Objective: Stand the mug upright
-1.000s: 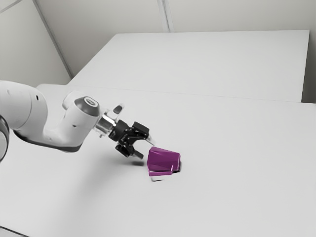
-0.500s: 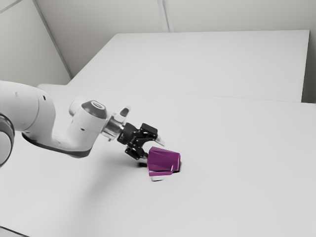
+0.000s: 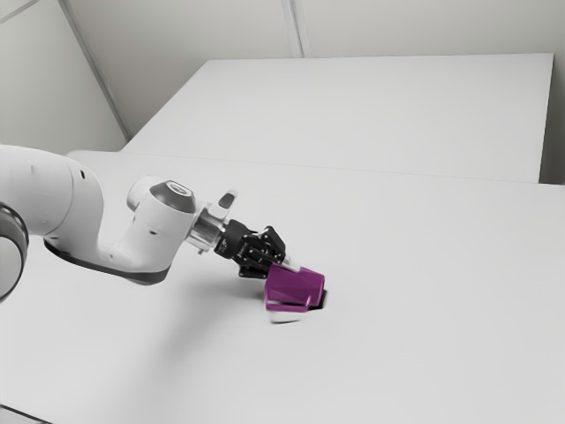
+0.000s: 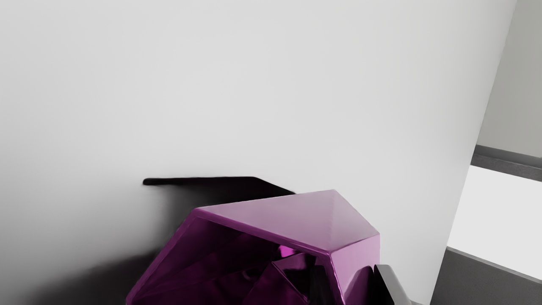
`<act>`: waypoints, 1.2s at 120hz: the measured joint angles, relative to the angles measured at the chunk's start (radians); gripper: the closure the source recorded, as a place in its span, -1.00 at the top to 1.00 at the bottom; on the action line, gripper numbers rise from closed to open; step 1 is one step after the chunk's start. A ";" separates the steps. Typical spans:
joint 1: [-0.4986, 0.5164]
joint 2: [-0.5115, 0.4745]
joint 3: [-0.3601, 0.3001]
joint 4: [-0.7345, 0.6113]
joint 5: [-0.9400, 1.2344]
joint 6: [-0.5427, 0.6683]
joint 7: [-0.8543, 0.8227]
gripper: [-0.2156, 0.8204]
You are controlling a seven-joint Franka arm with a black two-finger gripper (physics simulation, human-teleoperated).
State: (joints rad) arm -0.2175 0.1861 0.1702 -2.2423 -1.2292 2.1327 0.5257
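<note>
The mug [image 3: 297, 289], tipped over, opens toward the tool [image 3: 282, 266], whose fingers pinch its wall.

So there's 1 mug [image 3: 296, 285], glossy purple with flat, angular facets, and it's tipped over on its side on the white table [image 3: 424, 291], not upright. Its open mouth [image 4: 224, 262] faces the exterior view's left, with the narrower base end [image 3: 319, 290] to the right. The handle [image 3: 287, 308] is down low on the near side.
</note>
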 joint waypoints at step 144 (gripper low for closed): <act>-0.126 -0.111 0.052 0.048 0.808 0.225 -0.357 -0.92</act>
State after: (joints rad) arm -0.3436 0.0749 0.2227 -2.1940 -0.4207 2.3573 0.1689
